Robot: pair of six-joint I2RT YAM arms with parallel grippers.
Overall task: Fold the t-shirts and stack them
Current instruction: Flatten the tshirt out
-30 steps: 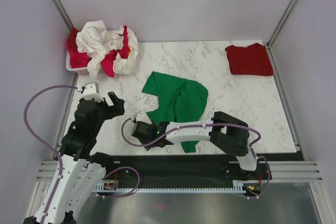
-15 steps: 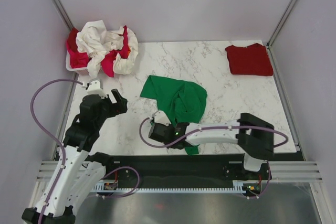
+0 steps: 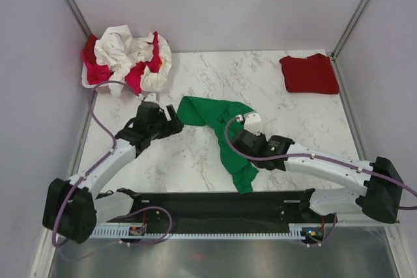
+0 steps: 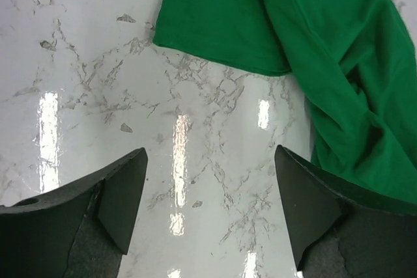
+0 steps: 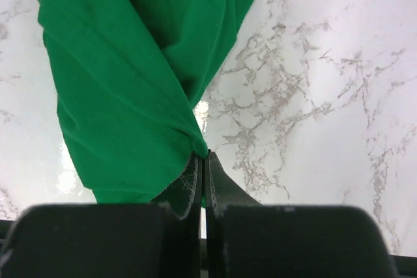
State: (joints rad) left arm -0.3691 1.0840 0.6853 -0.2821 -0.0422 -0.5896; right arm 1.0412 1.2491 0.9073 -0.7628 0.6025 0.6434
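left claw (image 4: pixel 210 161) wide, holding nothing, just beside green t-shirt (image 4: pixel 326 63) | right claw (image 5: pixel 202 164) clamped tight on green t-shirt

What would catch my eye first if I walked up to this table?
The bright green t-shirt sprawled mid-table, pinched by the right gripper while the left gripper hovers open beside its edge. Next, the crumpled heap of cream-white and pinkish red shirts in the far left corner, and a dark red shirt folded flat at the far right.
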